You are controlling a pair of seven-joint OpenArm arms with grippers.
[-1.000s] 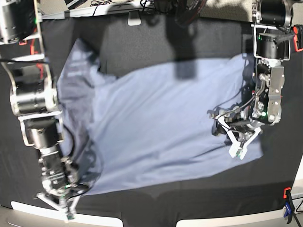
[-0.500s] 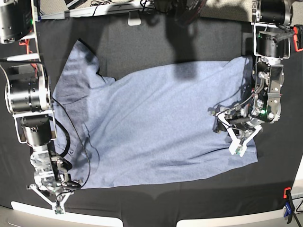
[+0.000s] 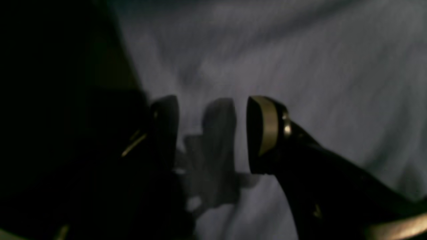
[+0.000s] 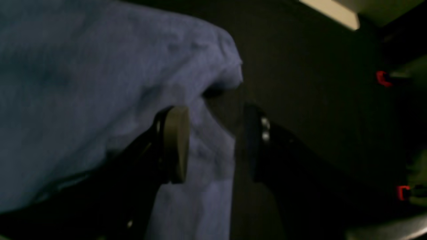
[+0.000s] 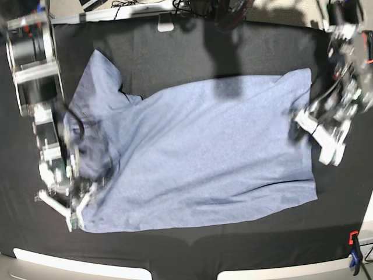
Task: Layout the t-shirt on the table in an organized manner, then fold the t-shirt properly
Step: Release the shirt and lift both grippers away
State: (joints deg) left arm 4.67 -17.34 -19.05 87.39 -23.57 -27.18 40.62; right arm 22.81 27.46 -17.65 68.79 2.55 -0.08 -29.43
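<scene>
At base-view left: right gripper, low over the corner of the t-shirt nearest that side; motion-blurred. The wrist view shows its jaws parted to a middling gap with nothing clamped: one pad hangs above bunched blue fabric and the opposite finger sits over bare black cloth, the garment's edge running between them.

Centre: t-shirt, light blue-grey, heathered, spread flat across the table with its long axis running side to side. One short sleeve juts toward the far left corner; folds and dark shadow gather along the left side beneath the arm. The body lies mostly smooth, with faint creases near the lower right corner.

Table: matte black fabric surface, showing on all sides of the garment; pale strips along the near edge.

At base-view right: left gripper, blurred, over the right-hand edge of the garment. The wrist view shows its jaws partly open and empty, one tan-faced fingertip hanging just above rippled shirt cloth.

Far right, near corner: orange-and-black clamp on the table edge.
</scene>
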